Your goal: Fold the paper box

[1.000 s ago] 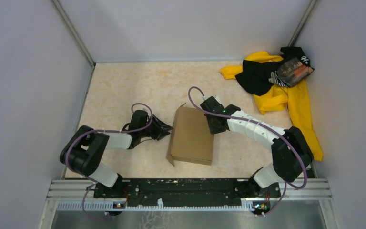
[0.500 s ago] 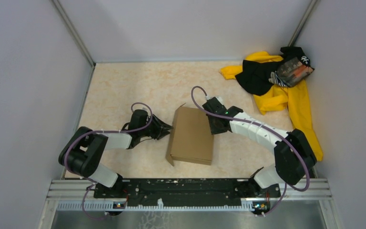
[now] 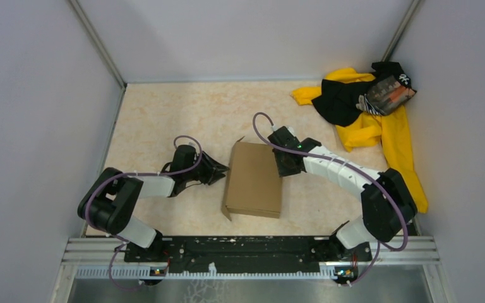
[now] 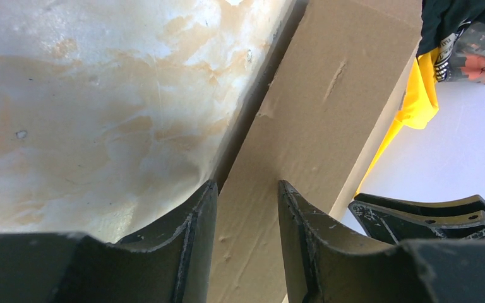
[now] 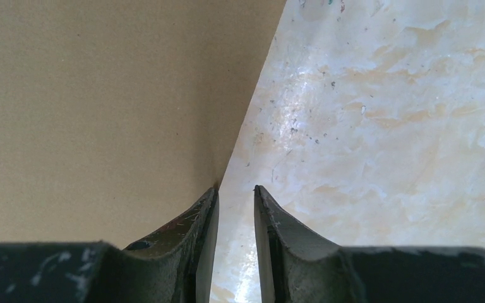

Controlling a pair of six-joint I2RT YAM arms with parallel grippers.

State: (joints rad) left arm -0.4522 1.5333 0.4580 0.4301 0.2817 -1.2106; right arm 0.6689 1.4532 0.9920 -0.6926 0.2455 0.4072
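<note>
Grey walls (image 3: 31, 95) close in a beige marbled surface (image 3: 164, 113). The box (image 3: 253, 180) lies flat at its middle, long side running from 12 to 6 o'clock, plain brown, with layered edges showing at 6.

The left gripper (image 3: 221, 171) sits at the box's 9 o'clock edge. Its jaws are moderately apart with the cardboard's edge showing in the gap. Nothing looks clamped, so it reads as a brace against sliding.

At 2 o'clock the right gripper (image 3: 281, 165) sits low beside the edge. Its jaws form a narrow slit over bare surface, with one finger touching the cardboard and nothing held. It is probably placed to catch or press a flap.

Yellow-and-black cloth (image 3: 379, 120) is heaped well apart at 1 o'clock.
</note>
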